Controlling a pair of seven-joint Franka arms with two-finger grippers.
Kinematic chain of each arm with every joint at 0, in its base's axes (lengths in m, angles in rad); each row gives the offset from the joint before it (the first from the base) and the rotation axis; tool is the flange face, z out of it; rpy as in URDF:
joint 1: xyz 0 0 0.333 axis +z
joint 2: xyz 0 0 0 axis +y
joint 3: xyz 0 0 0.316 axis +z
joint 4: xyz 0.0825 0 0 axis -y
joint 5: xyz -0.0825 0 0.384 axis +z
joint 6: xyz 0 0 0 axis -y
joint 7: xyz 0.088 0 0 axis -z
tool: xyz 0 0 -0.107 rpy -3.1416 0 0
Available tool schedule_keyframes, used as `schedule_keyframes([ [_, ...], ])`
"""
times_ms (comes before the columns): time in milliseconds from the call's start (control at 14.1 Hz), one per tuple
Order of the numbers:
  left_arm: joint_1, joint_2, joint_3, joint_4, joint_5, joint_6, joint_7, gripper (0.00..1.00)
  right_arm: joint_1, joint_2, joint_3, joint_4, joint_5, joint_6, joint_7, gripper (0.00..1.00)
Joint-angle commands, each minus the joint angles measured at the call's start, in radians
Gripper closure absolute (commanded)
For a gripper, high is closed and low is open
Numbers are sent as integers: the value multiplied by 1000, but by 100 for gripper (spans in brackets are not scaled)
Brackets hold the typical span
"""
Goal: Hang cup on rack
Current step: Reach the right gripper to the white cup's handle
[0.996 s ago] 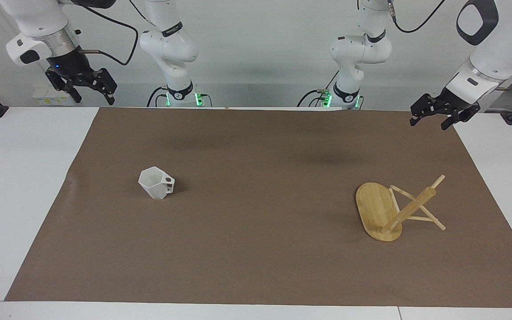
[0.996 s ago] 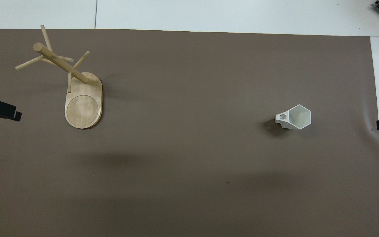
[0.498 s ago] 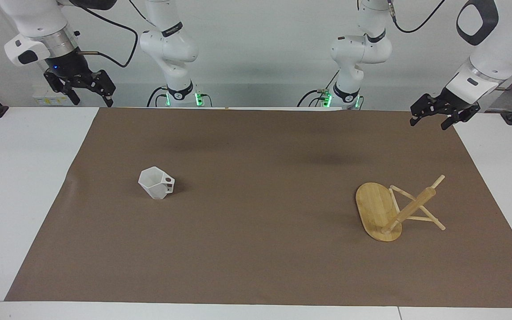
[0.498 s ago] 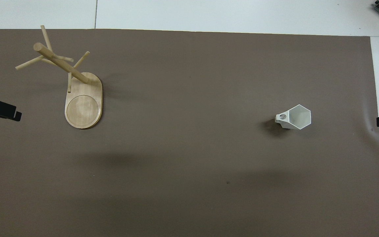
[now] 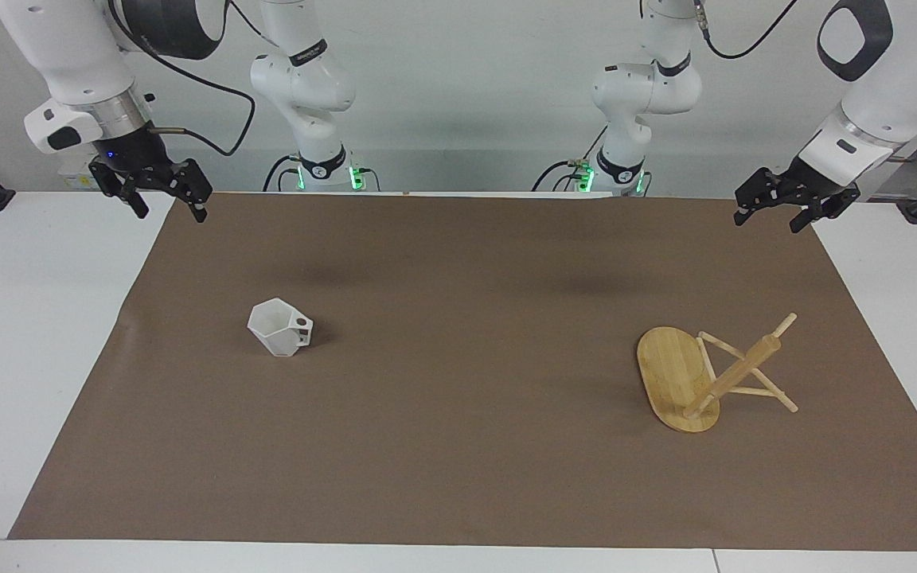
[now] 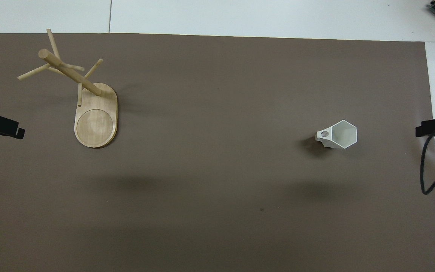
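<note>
On my facing feed the cup sits left of centre on the brown mat that covers the tabletop, upright with its rim tipped a little toward the camera and its pierced handle tab pointing toward the middle of the frame. In the overhead feed it shows at centre right. The rack stands at the lower right of the facing feed, toward the left arm's end of the tabletop, well apart from the cup; its oval base lies flat on the mat and its pegs hold nothing.

I have the right gripper at the upper left of the facing feed, raised over the mat's corner, jaws spread apart and holding nothing. The left gripper hangs at the upper right, over the mat's edge, jaws likewise parted and empty. In the overhead feed only the tips of the grippers show at the frame's side edges.
</note>
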Motion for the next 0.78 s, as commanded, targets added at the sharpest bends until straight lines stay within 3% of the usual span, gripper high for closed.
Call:
schedule_keyframes([
  [0, 7, -18, -9, -15, 21, -10, -9, 0, -2, -14, 3, -102, 2, 115, 16, 0],
  [427, 7, -18, -9, -15, 21, -10, -7, 0, 40, 151, 5, -125, 2, 267, 79, 0],
  [712, 7, -18, -9, -15, 21, -10, -7, 0, 72, 219, 5, -169, 1, 390, 106, 0],
])
